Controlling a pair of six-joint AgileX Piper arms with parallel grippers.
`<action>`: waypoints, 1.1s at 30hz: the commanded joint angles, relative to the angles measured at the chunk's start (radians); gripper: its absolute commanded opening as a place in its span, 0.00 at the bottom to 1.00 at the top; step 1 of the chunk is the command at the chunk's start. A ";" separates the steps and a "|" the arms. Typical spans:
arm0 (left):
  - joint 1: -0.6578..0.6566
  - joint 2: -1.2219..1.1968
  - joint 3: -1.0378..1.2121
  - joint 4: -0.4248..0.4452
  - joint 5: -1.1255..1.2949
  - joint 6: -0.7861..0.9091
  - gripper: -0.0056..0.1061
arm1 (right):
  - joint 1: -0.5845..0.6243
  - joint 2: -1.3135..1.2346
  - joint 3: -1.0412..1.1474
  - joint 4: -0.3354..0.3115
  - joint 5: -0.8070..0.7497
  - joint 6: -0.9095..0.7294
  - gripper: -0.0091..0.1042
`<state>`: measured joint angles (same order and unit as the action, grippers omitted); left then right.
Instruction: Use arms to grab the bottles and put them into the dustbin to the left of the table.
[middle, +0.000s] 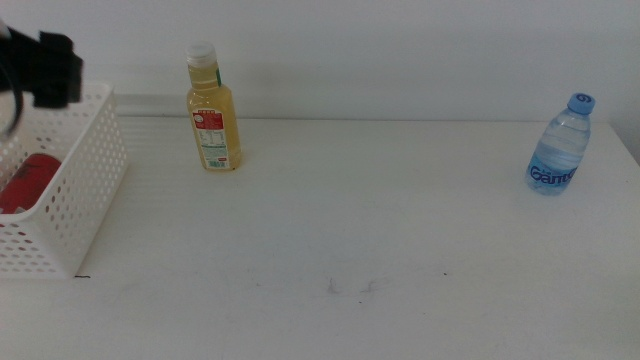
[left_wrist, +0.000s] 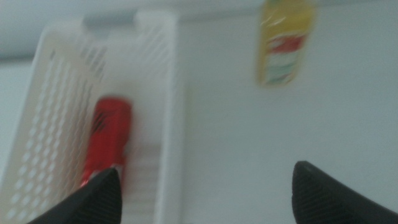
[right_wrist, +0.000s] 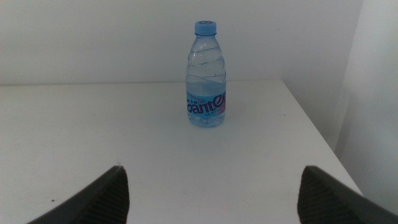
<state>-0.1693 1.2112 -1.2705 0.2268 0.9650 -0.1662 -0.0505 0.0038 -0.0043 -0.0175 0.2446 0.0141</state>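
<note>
The red soda can (middle: 28, 182) lies inside the white perforated dustbin (middle: 92, 170) at the table's left; it shows in the left wrist view (left_wrist: 107, 140) too, inside the dustbin (left_wrist: 168, 112). My left gripper (left_wrist: 205, 190) hangs open and empty above the dustbin's right wall; part of its arm (middle: 45, 68) shows top left. The yellow-liquid bottle (middle: 211, 110) stands upright at the back left, also in the left wrist view (left_wrist: 285, 43). The clear water bottle (middle: 560, 147) stands at the far right. My right gripper (right_wrist: 211, 196) is open, well short of the water bottle (right_wrist: 206, 78).
The white table (middle: 350, 230) has faint dark scuffs (middle: 350, 288) near the front middle. Its right edge (right_wrist: 323, 137) runs close beside the water bottle. A white wall stands behind the table.
</note>
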 joint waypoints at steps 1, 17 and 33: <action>-0.089 -0.103 0.127 0.096 -0.125 -0.115 0.89 | -0.008 -0.004 0.004 -0.003 -0.006 -0.007 0.86; 0.077 -0.137 0.863 0.401 -1.396 -0.333 0.89 | -0.008 -0.004 0.004 -0.003 -0.006 -0.007 0.86; 0.128 0.556 0.784 0.119 -2.087 0.005 0.89 | -0.008 -0.004 0.004 -0.003 -0.006 -0.007 0.86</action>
<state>-0.0423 1.7270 -0.4607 0.3821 -1.0518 -0.1805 -0.0505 0.0038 -0.0043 -0.0175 0.2446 0.0141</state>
